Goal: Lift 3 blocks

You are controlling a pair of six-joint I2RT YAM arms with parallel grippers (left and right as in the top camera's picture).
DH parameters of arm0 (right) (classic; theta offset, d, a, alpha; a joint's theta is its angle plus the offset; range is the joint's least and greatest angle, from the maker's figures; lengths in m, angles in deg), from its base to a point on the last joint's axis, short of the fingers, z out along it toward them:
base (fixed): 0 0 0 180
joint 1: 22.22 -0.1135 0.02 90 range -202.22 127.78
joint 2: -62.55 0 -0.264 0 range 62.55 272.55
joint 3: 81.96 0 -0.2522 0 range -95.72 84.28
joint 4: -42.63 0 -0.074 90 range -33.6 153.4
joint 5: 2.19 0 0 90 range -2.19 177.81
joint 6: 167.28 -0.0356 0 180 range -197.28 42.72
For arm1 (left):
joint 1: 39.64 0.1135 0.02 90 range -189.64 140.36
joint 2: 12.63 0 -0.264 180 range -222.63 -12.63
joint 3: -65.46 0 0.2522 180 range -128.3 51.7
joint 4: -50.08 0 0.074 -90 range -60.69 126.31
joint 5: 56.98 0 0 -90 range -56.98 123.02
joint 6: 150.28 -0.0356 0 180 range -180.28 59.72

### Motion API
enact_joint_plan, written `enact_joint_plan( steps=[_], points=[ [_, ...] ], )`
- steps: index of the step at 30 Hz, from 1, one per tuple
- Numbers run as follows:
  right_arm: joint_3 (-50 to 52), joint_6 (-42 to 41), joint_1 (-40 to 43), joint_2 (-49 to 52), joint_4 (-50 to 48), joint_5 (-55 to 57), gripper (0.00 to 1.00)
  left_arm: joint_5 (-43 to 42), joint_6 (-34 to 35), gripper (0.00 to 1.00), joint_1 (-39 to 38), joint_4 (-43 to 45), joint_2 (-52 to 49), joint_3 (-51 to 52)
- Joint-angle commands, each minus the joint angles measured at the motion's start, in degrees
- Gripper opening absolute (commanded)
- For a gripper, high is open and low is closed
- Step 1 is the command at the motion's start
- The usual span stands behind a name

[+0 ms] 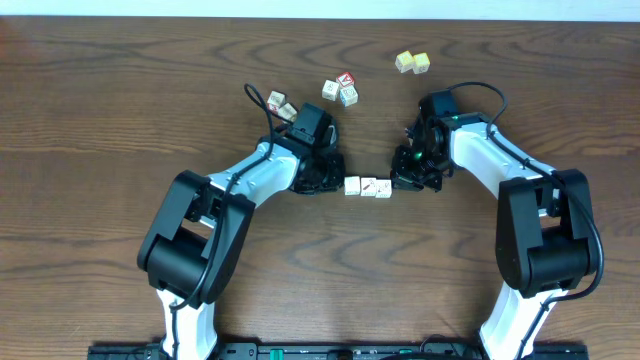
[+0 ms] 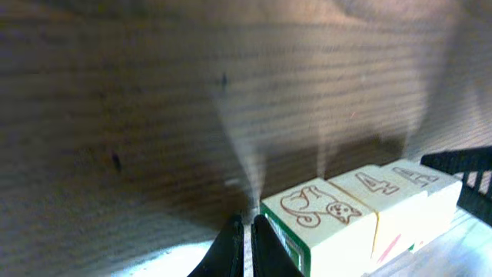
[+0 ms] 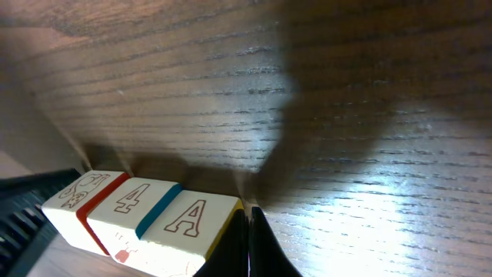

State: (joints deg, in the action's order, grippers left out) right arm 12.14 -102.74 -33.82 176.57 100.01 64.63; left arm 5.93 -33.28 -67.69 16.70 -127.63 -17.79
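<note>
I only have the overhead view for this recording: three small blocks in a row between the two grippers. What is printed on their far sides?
Observer: The right wrist view shows the A block nearest the right gripper, then the 4 block.
Operator: And the third one?
Observer: In the left wrist view the third block has an animal drawing on its far side and sits next to the left gripper.
Operator: Are the jaws open?
Observer: No. Each wrist view shows its gripper's fingers closed together, with the tips at the end of the row.
</note>
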Motion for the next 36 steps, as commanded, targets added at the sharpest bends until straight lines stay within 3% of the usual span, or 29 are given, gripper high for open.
enact_joint_plan(
  steps=[1, 22, 31, 36],
  points=[
    [0.31, -0.76, -1.25, 0.26, -0.59, -0.28, 0.01, -0.85, -0.2, 0.07, -0.96, -1.09, -0.74, -0.98],
    [-0.46, 0.76, -0.61, 0.2, -1.05, -0.2, 0.01, -0.28, -4.5, 0.07, -0.83, -5.66, 0.83, -0.98],
    [-11.41, 2.4, 2.1, 0.2, 11.67, 11.13, 0.01, 8.79, -4.46, 0.07, 3.04, -11.52, 5.57, -0.98],
    [-14.4, 4.35, -0.59, 0.2, 8.26, 10.88, 0.01, 8.76, -4.15, 0.07, 3.08, -11.47, 5.64, -0.98]
  ],
)
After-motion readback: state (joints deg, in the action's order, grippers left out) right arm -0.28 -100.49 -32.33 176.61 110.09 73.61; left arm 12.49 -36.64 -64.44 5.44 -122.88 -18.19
